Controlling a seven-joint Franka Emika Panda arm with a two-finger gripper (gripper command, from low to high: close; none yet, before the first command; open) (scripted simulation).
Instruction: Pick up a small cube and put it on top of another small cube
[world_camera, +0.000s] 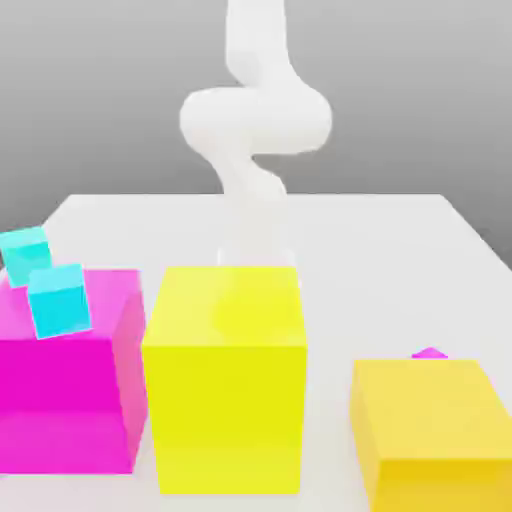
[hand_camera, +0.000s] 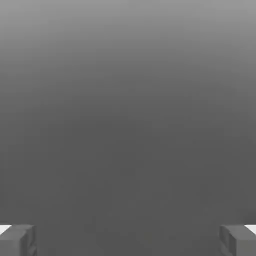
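Note:
The small violet-purple cube is out of view. My gripper (hand_camera: 128, 241) is open: its two grey fingertips (hand_camera: 18, 240) stand far apart, nothing lies between them, and plain grey background is ahead. In the exterior view the white arm (world_camera: 255, 140) rises from behind the tall yellow block (world_camera: 225, 380) and out of the top of the picture, so the hand is out of view. Two small cyan cubes (world_camera: 58, 298) sit at the big magenta block (world_camera: 65, 390), both on its top. A small magenta cube (world_camera: 430, 353) peeks over the other yellow block (world_camera: 435, 430).
The three big blocks stand in a row along the near side of the white table (world_camera: 400, 260). Bare tabletop stretches behind them, on both sides of the arm.

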